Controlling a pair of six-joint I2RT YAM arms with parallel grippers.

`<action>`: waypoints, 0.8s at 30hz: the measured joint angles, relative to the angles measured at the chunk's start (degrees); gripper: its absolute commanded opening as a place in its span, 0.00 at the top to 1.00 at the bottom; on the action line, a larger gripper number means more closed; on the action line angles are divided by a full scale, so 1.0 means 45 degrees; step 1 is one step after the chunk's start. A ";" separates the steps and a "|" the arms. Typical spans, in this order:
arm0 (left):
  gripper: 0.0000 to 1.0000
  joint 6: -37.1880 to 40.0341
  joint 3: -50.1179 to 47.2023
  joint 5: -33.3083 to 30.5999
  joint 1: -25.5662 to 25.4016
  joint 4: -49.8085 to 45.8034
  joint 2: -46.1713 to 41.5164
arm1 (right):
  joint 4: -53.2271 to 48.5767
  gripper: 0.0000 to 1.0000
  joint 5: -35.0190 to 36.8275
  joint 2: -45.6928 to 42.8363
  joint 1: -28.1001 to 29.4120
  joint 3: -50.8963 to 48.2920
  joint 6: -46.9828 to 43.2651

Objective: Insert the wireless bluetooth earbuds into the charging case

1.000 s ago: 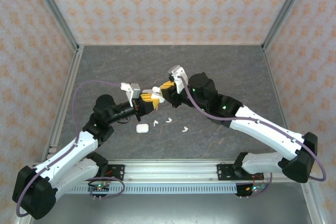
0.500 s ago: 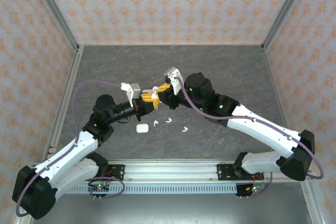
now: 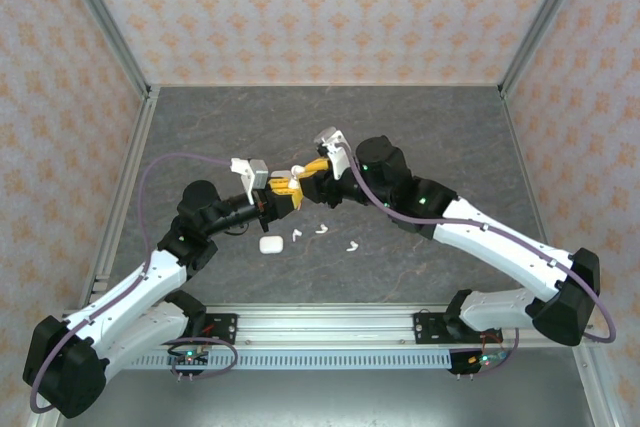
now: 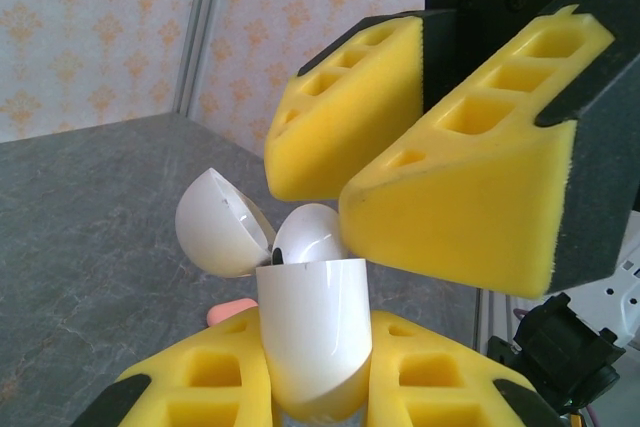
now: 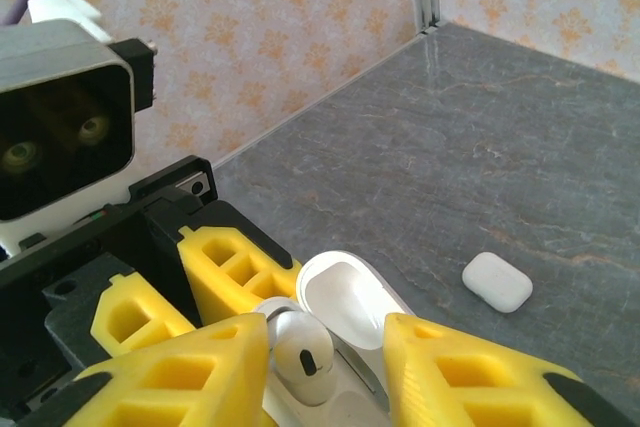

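My left gripper (image 3: 283,192) is shut on the white charging case (image 4: 315,337), held upright above the table with its lid (image 4: 220,222) flipped open. One white earbud (image 4: 310,237) sits in the case's mouth, its rounded head sticking out (image 5: 303,355). My right gripper (image 3: 306,169) hovers right over the case and is open, its yellow fingers (image 5: 180,377) standing on either side of the earbud, the left one close beside it. More of the wireless bluetooth earbuds lie on the table: three white ones (image 3: 298,236) (image 3: 321,228) (image 3: 352,244).
A second, closed white case (image 3: 270,243) lies on the dark table below the grippers, also in the right wrist view (image 5: 497,281). A coral-pink piece (image 4: 232,312) peeks out behind my left finger. Patterned walls and metal rails (image 3: 120,197) enclose the table.
My right gripper shifted slightly left over the case, and its jaws have parted, letting go of the earbud now resting in the case. The left arm held still.
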 measured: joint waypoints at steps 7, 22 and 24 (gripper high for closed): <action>1.00 0.0005 0.0000 -0.0015 0.0000 0.0083 -0.0024 | -0.0306 0.41 -0.0287 -0.0272 -0.0457 0.0325 0.0597; 1.00 0.0325 -0.0010 -0.0364 0.0000 0.0151 -0.0447 | -0.4099 0.46 0.2924 -0.1899 -0.1778 -0.2166 0.4595; 1.00 0.0330 -0.0068 -0.0364 0.0000 0.0306 -0.0447 | -0.4386 0.46 0.3041 -0.1428 -0.1778 -0.2827 0.5459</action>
